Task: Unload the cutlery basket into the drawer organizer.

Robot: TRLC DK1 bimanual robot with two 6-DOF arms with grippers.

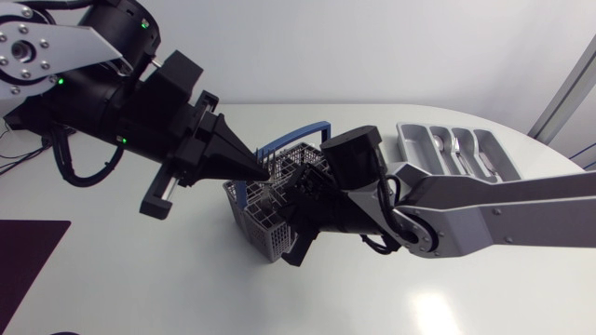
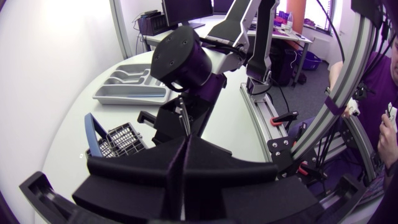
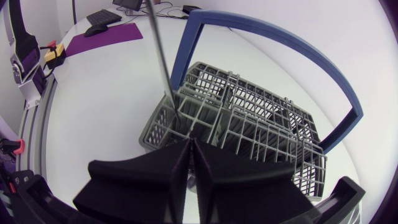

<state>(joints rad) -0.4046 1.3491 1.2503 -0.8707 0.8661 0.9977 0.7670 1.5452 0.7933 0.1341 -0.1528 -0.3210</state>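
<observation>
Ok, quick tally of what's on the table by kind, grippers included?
Cutlery basket: 1
Drawer organizer: 1
Cutlery pieces in the organizer: 3, as far as I can tell
Thin metal piece rising from the basket: 1
Purple mat: 1
Grippers: 2 (left gripper, right gripper)
Total: 9

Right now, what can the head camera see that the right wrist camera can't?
Only the head view shows the drawer organizer with cutlery in it, and the left gripper. Both views show a thin metal stick standing up out of the cutlery basket. Both show that cutlery basket with its blue handle.
</observation>
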